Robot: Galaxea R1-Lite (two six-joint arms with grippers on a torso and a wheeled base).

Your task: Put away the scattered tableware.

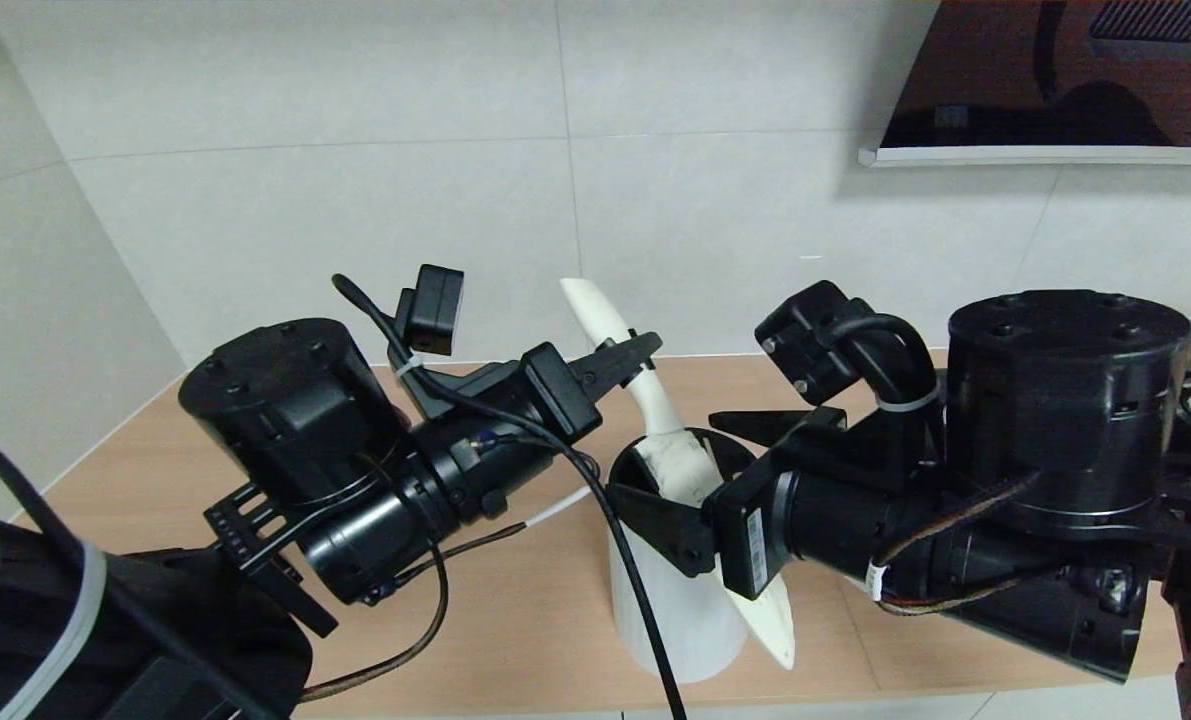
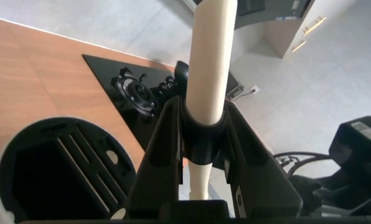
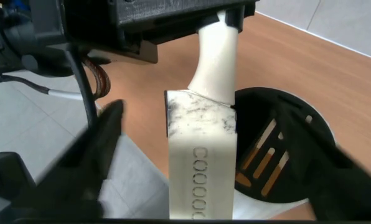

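On the wooden worktop [image 1: 525, 640], in front of a pale tiled wall [image 1: 355, 150], stood a white utensil holder [image 1: 675, 620] with a black slotted insert in its mouth. A cream knife [image 1: 605, 320] hung tilted over that mouth, its handle pointing up toward the wall and its broad, scuffed blade lower, on the robot's side of the holder. Whether it touched the rim could not be told. The left hand [image 1: 635, 360] was clamped tight on the handle, partway along it. The right hand [image 1: 667, 458] sat at the holder's mouth with its fingers spread wide to either side of the blade, gripping nothing. A black hob [image 2: 139, 93] lay farther along the worktop.
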